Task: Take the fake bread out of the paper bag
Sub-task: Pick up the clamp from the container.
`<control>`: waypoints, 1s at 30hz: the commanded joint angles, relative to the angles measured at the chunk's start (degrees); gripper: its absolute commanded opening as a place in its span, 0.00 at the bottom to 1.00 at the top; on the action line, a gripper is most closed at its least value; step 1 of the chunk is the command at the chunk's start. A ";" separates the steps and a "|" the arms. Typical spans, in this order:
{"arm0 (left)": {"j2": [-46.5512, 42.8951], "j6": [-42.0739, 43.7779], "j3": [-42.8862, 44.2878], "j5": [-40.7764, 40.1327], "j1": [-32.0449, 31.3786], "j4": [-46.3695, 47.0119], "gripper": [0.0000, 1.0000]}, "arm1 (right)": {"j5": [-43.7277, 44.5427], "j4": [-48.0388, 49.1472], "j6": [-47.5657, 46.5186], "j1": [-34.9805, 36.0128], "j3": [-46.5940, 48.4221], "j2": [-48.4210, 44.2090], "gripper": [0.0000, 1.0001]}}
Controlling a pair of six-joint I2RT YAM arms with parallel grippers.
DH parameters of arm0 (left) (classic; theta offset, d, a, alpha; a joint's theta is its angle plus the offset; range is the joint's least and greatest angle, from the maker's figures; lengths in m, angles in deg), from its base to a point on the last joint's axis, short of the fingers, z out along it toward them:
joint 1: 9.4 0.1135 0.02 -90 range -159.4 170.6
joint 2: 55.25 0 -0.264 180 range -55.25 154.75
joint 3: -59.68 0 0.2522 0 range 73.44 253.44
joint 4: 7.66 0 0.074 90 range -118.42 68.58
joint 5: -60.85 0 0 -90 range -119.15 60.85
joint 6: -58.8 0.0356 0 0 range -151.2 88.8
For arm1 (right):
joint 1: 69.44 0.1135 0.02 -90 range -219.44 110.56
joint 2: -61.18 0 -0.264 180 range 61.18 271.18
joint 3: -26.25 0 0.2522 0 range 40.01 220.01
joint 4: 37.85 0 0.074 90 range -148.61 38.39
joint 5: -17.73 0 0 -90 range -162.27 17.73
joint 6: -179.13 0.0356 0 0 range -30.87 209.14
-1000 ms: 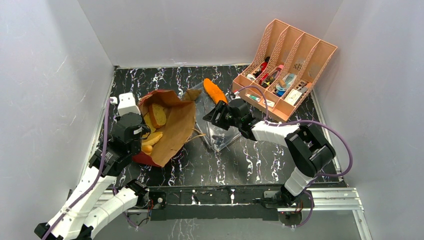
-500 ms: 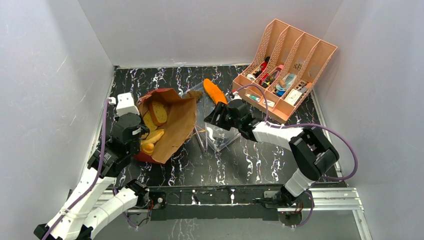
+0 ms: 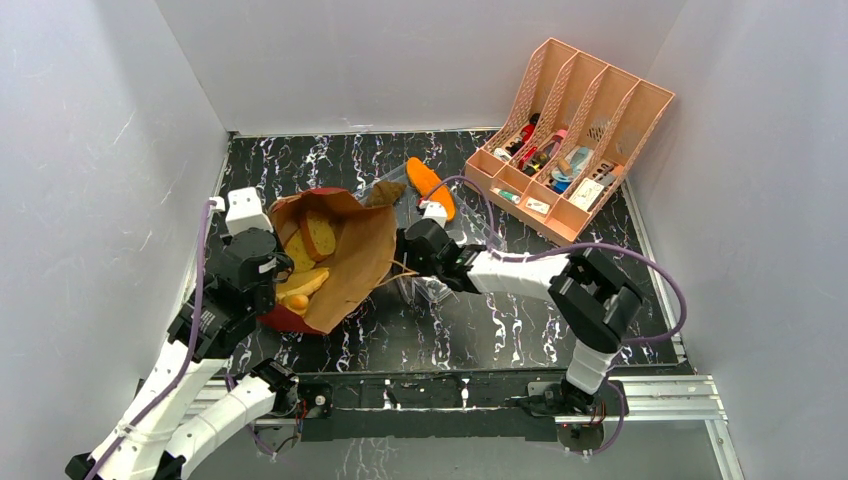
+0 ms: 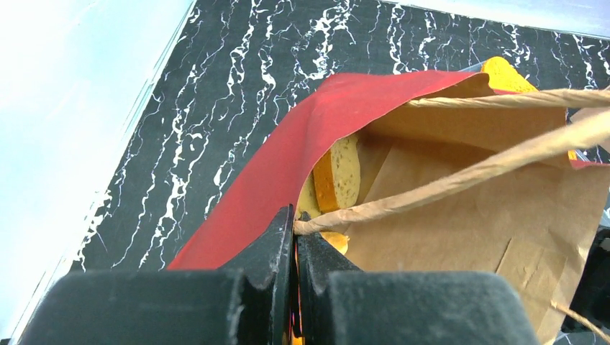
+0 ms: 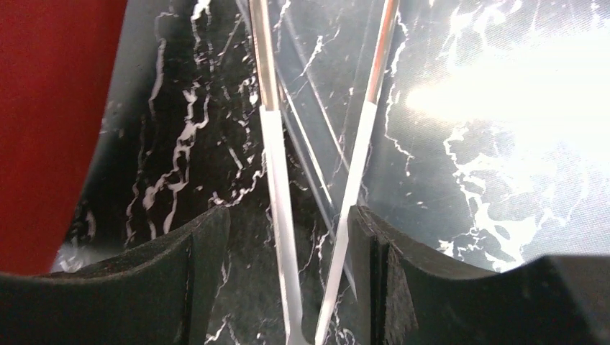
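jaws on my left arm [image 3: 215, 310] are pinched fully shut on the twisted paper handle [image 4: 460, 176] of the paper bag [image 3: 355, 262], right where the handle meets the red rim. the bag lies on its side at the left of the black marbled worktop [image 3: 520, 320], held open so the brown inside shows. fake bread is in there: a tan slice [image 3: 318, 232] stands near the back, another slice [image 3: 290, 252] lies beside it, and a yellow-orange roll [image 3: 300, 287] sits lower down by my left wrist. from the left wrist camera a slice [image 4: 344, 172] shows just behind the red edge.

my right jaws stand partway apart, low over the worktop just right of the bag. the two thin arms of a pair of tongs run between them, above the rim of a clear plastic tray [image 5: 272, 158]; one arm looks close to one side but nothing is clamped.

an orange loaf [image 3: 432, 186] lies outside the bag at the far end of the tray, near a pink file rack [image 3: 575, 125].
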 commanded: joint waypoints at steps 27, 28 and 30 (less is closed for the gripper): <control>-2.41 1.94 2.46 -2.12 0.09 0.53 0.00 | 24.07 -3.43 -13.66 5.36 13.04 14.06 0.70; -2.38 1.97 2.33 -2.13 0.08 0.64 0.00 | 24.26 -3.28 -13.95 5.36 13.28 14.45 0.69; -2.31 1.94 2.17 -2.08 0.11 0.80 0.00 | 24.37 -2.81 -14.31 5.36 13.11 14.49 0.64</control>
